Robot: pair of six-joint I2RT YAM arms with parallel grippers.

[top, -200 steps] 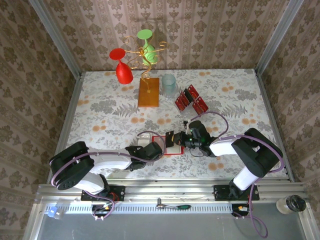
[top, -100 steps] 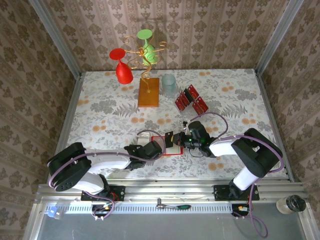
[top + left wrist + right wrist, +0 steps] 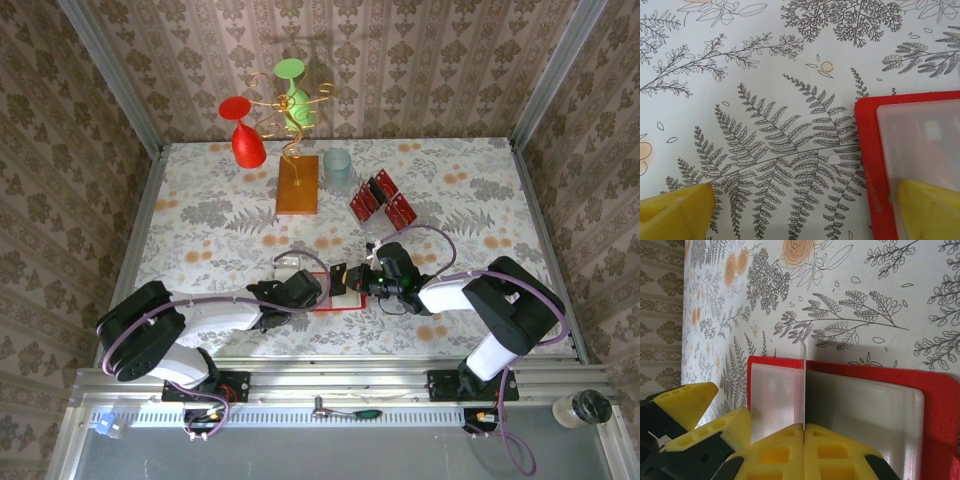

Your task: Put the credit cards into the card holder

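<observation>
Card holder (image 3: 869, 160) unmoved; right fingers (image 3: 782, 446) still pinch a dark credit card; left fingers (image 3: 676, 214), spread wide, edged forward.

left arm (image 3: 215, 318), right arm (image 3: 470, 290): white links, black joints, purple cables (image 3: 437, 240); yellow ribbed jaws.

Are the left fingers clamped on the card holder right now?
No, the left fingers stand wide apart, one over the bare tablecloth, the other at the card holder's pale inside.
</observation>
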